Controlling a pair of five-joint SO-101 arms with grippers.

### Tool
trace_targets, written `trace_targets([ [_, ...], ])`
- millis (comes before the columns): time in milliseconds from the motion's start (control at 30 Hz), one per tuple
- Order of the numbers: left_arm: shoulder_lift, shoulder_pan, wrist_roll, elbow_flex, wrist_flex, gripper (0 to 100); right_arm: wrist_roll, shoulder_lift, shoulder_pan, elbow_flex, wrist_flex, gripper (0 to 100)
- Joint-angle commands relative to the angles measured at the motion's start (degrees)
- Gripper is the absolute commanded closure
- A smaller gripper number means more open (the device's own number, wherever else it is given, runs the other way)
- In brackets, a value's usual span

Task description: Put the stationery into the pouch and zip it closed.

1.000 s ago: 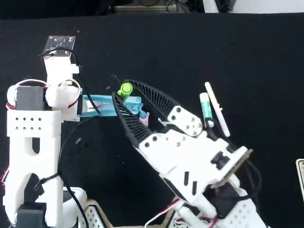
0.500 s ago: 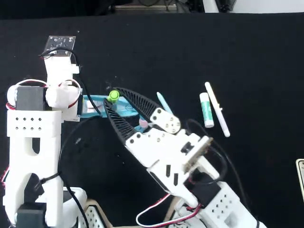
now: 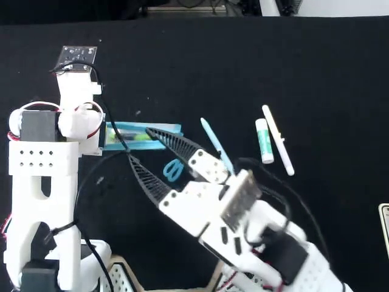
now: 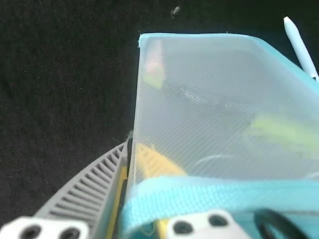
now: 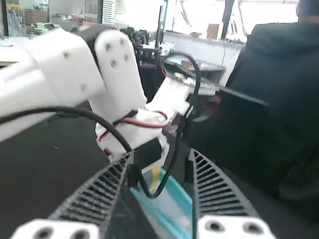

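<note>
Clamping pouch (image 4: pixel 214 109), left pincer (image 4: pixel 137 164), right pincer (image 3: pixel 140 144) spread

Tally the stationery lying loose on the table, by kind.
Pens: 2, blue pen and white pen
Glue stick: 1
Scissors: 1
Total outside the pouch: 4

A pale object (image 3: pixel 385 219) lies on the black table (image 3: pixel 243 67).

One pouch (image 3: pixel 159 129), one blue pen (image 3: pixel 216 146), one white pen (image 3: pixel 278 141), one glue stick (image 3: pixel 263 141), one pair of scissors (image 3: pixel 172 170)
</note>
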Motion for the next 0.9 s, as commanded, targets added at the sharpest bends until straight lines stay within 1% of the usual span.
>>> trace_targets([
  [0,0.44,0.57,0.18,-0.48,0.18,97,5.71,-0.31,0.44,-10.24,5.63,85.9],
  [33,0.44,0.57,0.18,-0.48,0.18,97,5.71,-0.31,2.20,-11.65,6.68,88.0],
  [133,0.44,0.57,0.18,-0.48,0.18,97,5.80,-0.40,10.46,-14.90,8.79,97.6],
  [167,0.44,0.57,0.18,-0.48,0.18,97,5.98,-0.40,13.19,-15.34,9.76,99.1],
  [233,0.44,0.57,0.18,-0.48,0.26,97,5.71,-0.31,18.55,-15.52,12.57,95.3],
  [333,0.44,0.57,0.18,-0.40,0.35,97,5.63,1.36,26.55,-15.43,19.78,89.4],
  [433,0.44,0.57,0.18,-0.40,0.26,97,5.63,8.31,34.02,-15.34,26.11,88.6],
  [533,0.44,0.57,0.18,-0.40,0.26,97,5.63,19.03,40.79,-15.60,28.66,88.5],
  [633,0.44,0.57,0.18,-0.40,0.26,97,3.52,30.81,44.57,-15.78,28.40,88.4],
  [700,0.44,0.57,0.18,-0.40,0.26,97,2.29,37.49,45.01,-16.13,27.69,88.3],
  [867,0.44,0.57,0.18,-0.40,0.18,97,2.02,52.18,44.92,-20.88,27.25,88.2],
])
